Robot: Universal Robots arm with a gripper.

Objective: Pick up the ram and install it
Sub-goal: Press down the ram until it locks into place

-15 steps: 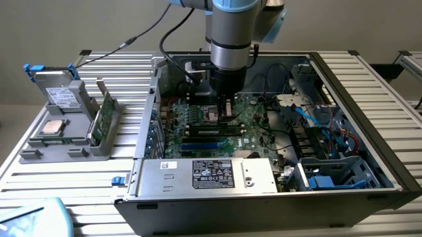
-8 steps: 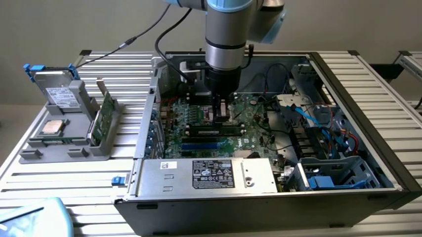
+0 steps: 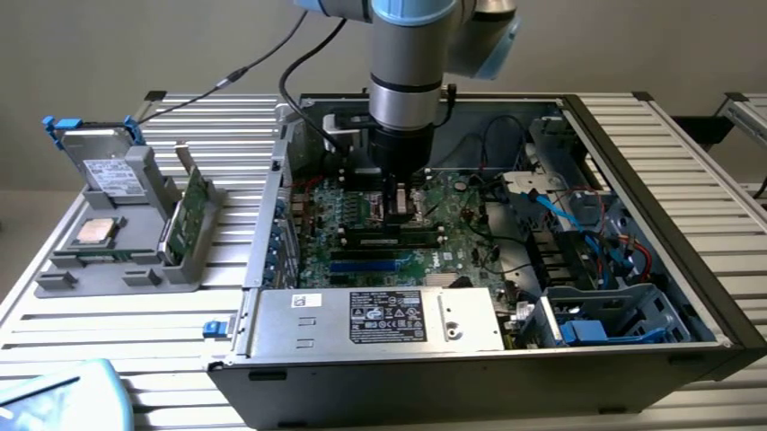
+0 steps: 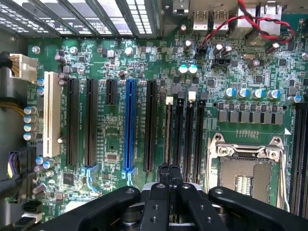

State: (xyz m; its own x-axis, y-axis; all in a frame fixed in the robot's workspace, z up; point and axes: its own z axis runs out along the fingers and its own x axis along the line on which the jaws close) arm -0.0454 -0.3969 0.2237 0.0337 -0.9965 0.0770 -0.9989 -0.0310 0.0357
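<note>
Tool (image 4: 169, 179) low over motherboard (image 4: 110, 139), fingers pressed together — nothing visibly gripped. Ram (image 3: 386, 239) apparently seated in slot already — install looks near done.

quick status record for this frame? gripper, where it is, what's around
gripper: gripper shut
position: over the black memory slots, beside the CPU socket
held: nothing
case: PC case open, motherboard exposed
side: grey fixture at the exterior view's left, green card standing upright in it
</note>
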